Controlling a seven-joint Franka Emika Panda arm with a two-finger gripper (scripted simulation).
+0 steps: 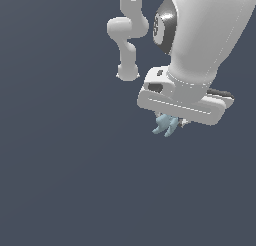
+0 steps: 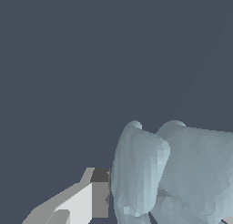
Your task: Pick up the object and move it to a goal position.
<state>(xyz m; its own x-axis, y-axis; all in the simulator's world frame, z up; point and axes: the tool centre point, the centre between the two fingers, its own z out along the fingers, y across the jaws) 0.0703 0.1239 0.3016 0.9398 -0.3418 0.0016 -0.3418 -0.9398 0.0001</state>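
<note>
The object [image 1: 166,125] is a small pale blue-grey cluster of curved lobes. In the exterior view it sticks out just below the white hand of my gripper [image 1: 171,122], whose fingers are mostly hidden by the hand. In the wrist view the object [image 2: 173,168] fills the space between the fingers of the gripper [image 2: 164,206]. One finger's grey pad [image 2: 100,198] presses against a lobe, and only a sliver of the other finger shows at the frame's corner. The gripper is shut on the object. No goal marker shows in either view.
The white arm's links [image 1: 128,35] rise behind the hand, toward the top of the exterior view. A plain dark blue-grey surface [image 1: 65,165] fills everything else in both views.
</note>
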